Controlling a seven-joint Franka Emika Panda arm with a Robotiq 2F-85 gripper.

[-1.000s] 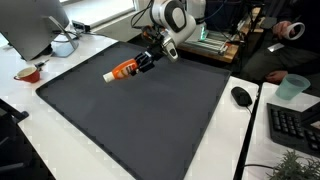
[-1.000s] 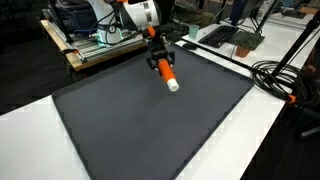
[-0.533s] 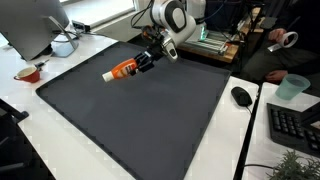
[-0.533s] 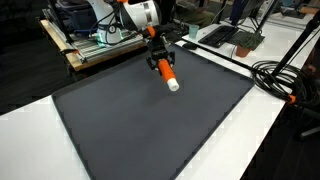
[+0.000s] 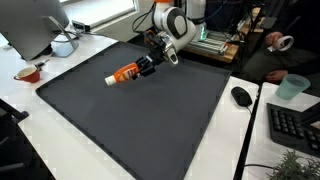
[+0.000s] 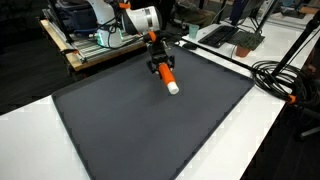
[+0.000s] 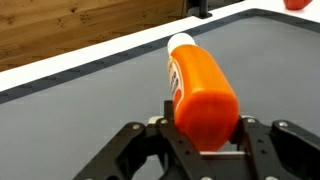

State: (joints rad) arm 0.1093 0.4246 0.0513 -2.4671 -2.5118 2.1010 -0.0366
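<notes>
Dark grey mat (image 5: 130, 120) covers white counter (image 5: 50, 140) in office-lab. Orange bottle (image 5: 124, 72) is held sideways above mat's far part, white cap pointing away from tool (image 5: 145, 64). In wrist view, tool (image 7: 205, 115) sits at bottle's (image 7: 200, 85) base end, fingers pressed on either flank, gripping it. Computer mouse (image 5: 241, 96) and keyboard (image 5: 295, 125) off mat at right, well apart.

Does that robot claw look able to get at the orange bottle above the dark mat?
Probably yes: the gripper straddles the base of the orange bottle above the mat, nothing in between. It is gripping the bottle.
</notes>
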